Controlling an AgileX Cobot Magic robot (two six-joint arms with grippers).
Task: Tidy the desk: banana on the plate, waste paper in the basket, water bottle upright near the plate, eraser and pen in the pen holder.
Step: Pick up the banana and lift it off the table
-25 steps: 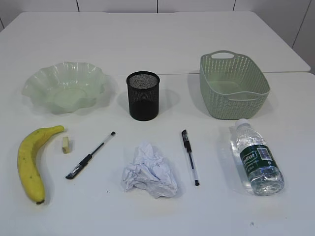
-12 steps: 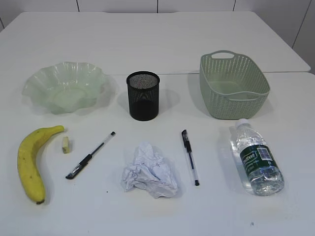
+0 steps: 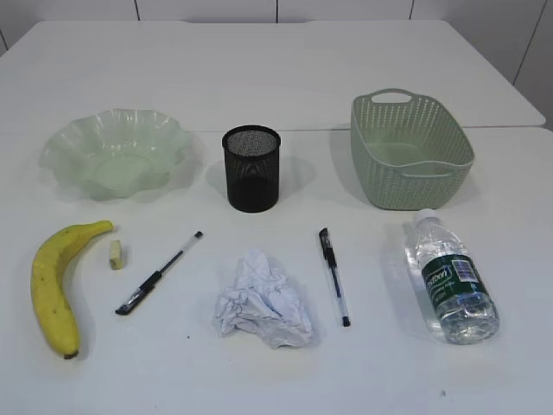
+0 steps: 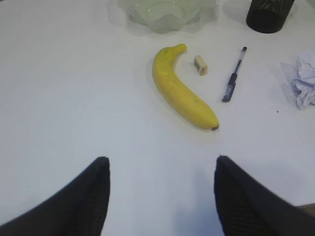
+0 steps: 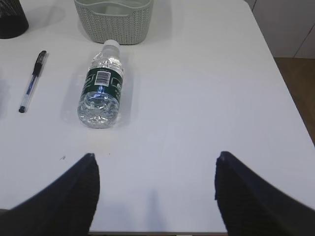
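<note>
A yellow banana (image 3: 54, 281) lies at the left front, with a small eraser (image 3: 115, 253) beside it. Two pens rest on the table, one (image 3: 159, 273) left of the crumpled waste paper (image 3: 262, 303) and one (image 3: 333, 275) right of it. The water bottle (image 3: 449, 278) lies on its side at the right. Behind stand the pale green plate (image 3: 115, 152), the black mesh pen holder (image 3: 251, 168) and the green basket (image 3: 409, 151). My left gripper (image 4: 161, 160) hangs open and empty, short of the banana (image 4: 181, 89). My right gripper (image 5: 156, 156) is open and empty, short of the bottle (image 5: 102, 86).
The table's right edge (image 5: 290, 103) runs close to the right gripper, with floor beyond. A seam between two tables (image 3: 328, 130) crosses behind the pen holder. Neither arm shows in the exterior view.
</note>
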